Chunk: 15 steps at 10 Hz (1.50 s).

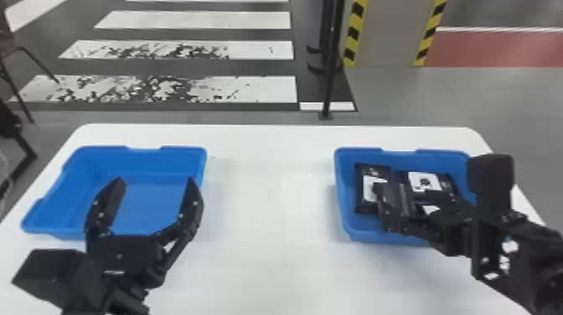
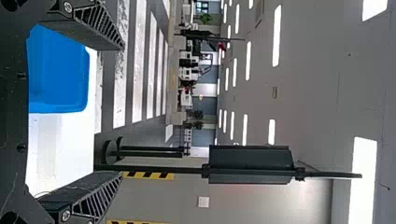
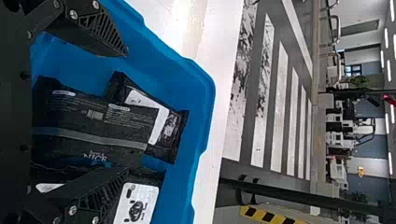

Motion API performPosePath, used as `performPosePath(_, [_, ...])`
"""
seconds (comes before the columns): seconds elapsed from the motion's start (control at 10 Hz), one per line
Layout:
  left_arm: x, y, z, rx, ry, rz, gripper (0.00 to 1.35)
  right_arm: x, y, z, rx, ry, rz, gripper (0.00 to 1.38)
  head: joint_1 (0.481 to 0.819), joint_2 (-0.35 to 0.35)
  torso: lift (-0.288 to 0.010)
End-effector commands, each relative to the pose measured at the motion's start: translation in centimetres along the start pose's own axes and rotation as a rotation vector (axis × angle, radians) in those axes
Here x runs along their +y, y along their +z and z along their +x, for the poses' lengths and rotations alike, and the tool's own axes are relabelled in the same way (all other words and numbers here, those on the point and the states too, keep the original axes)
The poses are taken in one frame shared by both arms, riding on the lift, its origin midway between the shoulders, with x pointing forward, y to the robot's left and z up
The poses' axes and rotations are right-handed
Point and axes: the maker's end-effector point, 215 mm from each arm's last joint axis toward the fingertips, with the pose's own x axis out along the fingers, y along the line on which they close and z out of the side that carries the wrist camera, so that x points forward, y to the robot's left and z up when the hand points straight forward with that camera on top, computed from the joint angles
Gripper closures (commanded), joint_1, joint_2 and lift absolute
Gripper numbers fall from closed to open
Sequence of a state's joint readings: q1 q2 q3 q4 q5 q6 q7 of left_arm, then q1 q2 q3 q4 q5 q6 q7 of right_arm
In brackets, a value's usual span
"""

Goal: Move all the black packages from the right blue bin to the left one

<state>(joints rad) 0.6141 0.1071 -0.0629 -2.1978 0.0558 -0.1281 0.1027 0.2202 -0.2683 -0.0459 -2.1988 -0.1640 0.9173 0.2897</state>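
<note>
"Which step is in hand?"

"Picking, seemingly. The right tool is spread wide over the black packages in the right blue bin, nothing clasped."

"And the left tool?"

"Wide open, holding nothing, near the left blue bin."

"Next?"

"The right one should lower and pinch a flat, crinkly package; both bins look smooth, stiff plastic."

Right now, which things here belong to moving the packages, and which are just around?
For the job:
- black packages
- right blue bin
- left blue bin
- both grippers, left and right

Just around:
- black pole
- panel with striped edges
</note>
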Motion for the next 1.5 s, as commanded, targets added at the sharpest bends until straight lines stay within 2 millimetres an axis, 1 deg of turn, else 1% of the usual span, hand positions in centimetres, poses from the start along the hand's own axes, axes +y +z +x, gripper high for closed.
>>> performPosePath(0.0, [-0.1,0.0,0.0,0.0,-0.002,0.0,0.1,-0.5,-0.8,0.1,0.022,-0.014,0.001,0.16,0.695,-0.006,-0.183])
performPosePath(0.2, [-0.1,0.0,0.1,0.0,-0.003,0.001,0.1,-1.0,-1.9,0.5,0.047,-0.023,0.011,0.16,0.695,-0.017,-0.183])
performPosePath(0.4, [-0.2,0.0,0.1,0.0,-0.009,0.001,0.1,-1.4,-2.2,1.1,0.048,-0.025,0.016,0.16,0.695,-0.023,-0.183])
performPosePath(0.6, [-0.2,-0.1,0.1,0.003,-0.009,-0.001,0.1,-1.3,-2.2,1.6,0.046,-0.019,0.017,0.16,0.695,-0.027,-0.183])
performPosePath(0.8, [-0.2,0.0,0.1,0.0,-0.009,0.0,0.1,-1.5,-2.7,1.8,0.058,-0.021,0.02,0.16,0.695,-0.025,-0.183])
performPosePath(1.1, [-0.2,-0.2,0.0,0.005,-0.01,-0.004,0.1,-1.7,-4.1,1.8,0.106,-0.03,0.033,0.17,0.695,-0.027,-0.183])
performPosePath(1.2, [-0.2,-0.2,0.0,0.008,-0.01,-0.005,0.1,-1.5,-4.2,1.8,0.119,-0.032,0.021,0.26,0.695,-0.029,-0.183])
performPosePath(1.4, [-0.2,-0.3,0.0,0.008,-0.009,-0.005,0.1,-1.3,-5.1,1.9,0.155,-0.025,0.033,0.68,0.695,-0.029,-0.183])
